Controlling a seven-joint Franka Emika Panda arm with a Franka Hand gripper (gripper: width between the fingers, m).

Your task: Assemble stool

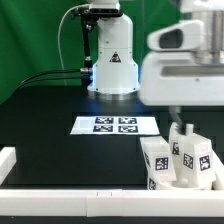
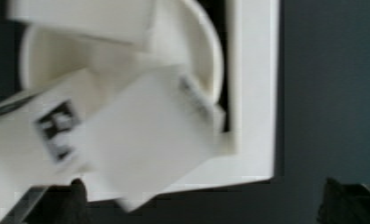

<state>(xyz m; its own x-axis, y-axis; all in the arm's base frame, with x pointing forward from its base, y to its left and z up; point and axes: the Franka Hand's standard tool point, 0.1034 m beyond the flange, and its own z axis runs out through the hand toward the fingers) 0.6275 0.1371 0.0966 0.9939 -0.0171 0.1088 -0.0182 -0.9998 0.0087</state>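
The hand (image 2: 200, 205) stood wide open and held nothing, its dark fingertips (image 2: 57, 205) apart. Directly below it lay the stool parts: tagged legs (image 2: 120, 130) standing upright on the round seat (image 2: 200, 50), against the white rail (image 2: 253, 90) in the worktop's (image 1: 60, 140) corner, at the exterior view's right.

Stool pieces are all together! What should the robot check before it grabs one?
1. Gripper open: ok, the dark fingertips stand wide apart.
2. Nothing held: ok, no part sits between the fingers.
3. Stool legs in sight: ok, tagged blocks cluster at the exterior view's right.
4. Round seat found: ok, it lies partly under a leg.
5. Legs standing apart: ok, they stand spaced around the seat.
6. Marker board uncovered: ok.
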